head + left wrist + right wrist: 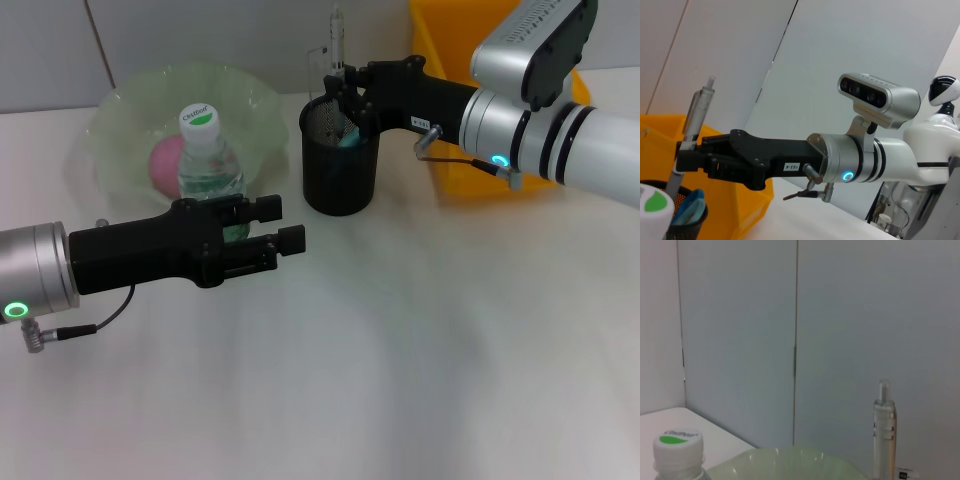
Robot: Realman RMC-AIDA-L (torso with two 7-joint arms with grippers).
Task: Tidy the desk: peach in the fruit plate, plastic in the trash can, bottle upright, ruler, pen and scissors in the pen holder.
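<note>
Pen [337, 40] between right fingers [340, 92], over holder [340, 160]

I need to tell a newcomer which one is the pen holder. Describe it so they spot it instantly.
Start at the yellow bin at the back of the white desk. Just beside it, toward the pale green fruit plate, stands the pen holder. It is the only black mesh cup, with a clear pen sticking up from it.

Silver arms — black grippers [290, 225]
</note>
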